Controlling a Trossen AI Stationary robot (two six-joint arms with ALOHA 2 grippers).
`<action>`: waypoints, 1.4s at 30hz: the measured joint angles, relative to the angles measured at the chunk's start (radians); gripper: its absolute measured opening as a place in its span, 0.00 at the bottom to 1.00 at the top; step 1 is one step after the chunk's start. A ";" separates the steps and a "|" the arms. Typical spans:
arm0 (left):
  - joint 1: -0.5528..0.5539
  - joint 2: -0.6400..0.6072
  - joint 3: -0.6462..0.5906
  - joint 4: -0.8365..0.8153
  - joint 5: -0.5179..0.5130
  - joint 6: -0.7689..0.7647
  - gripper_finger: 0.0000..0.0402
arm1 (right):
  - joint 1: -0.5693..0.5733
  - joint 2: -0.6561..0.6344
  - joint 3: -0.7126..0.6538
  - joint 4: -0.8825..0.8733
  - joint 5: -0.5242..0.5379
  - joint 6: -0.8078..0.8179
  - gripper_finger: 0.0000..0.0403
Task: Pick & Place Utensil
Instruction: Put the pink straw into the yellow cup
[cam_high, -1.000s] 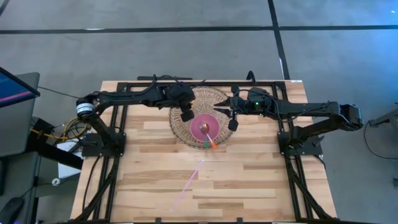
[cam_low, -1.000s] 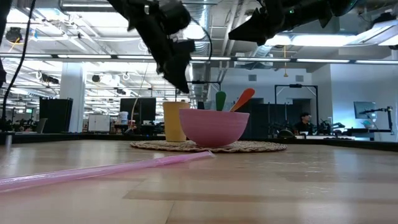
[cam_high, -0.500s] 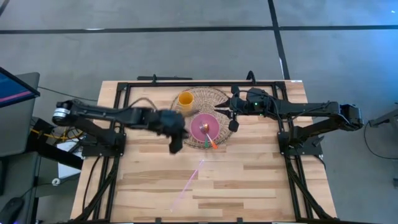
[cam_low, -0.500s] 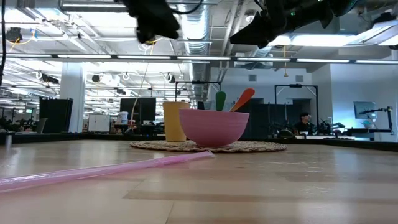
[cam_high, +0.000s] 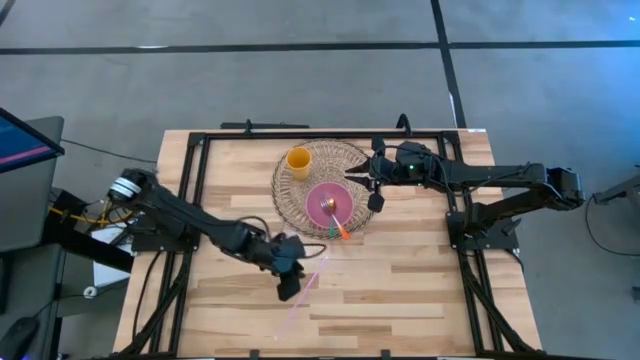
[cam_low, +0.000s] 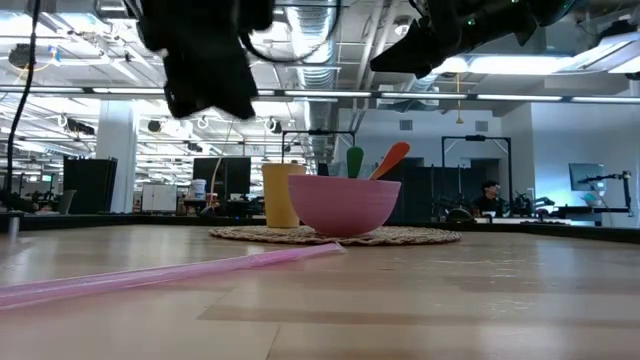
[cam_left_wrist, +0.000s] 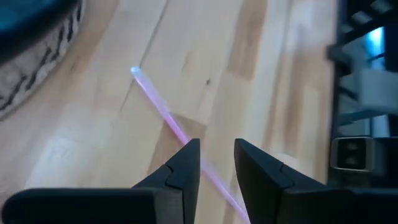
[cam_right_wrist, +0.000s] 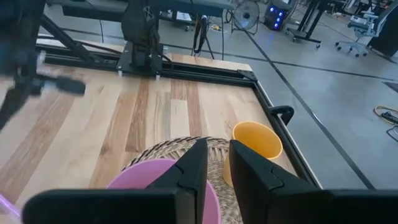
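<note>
High view: left gripper over the middle of the pink straw, on bare table in front of the woven mat. Left wrist view: fingers narrowly apart, straw running slantwise beneath them, not pinched. Right gripper above the mat's right edge, beside the pink bowl holding utensils; fingers nearly together, empty. Yellow cup behind the bowl.

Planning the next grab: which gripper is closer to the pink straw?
Left. The left gripper hovers right over the pink straw; the right gripper waits by the pink bowl.
</note>
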 joint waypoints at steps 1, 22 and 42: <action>0.000 0.027 0.011 0.000 0.000 -0.002 0.25 | 0.000 0.000 0.000 0.003 0.000 0.000 0.15; -0.050 0.354 0.046 0.176 -0.108 0.021 0.25 | 0.000 0.000 0.000 -0.088 0.000 0.004 0.15; -0.053 0.280 0.037 0.152 -0.222 0.081 0.02 | 0.089 0.000 0.000 -0.156 -0.002 0.056 0.15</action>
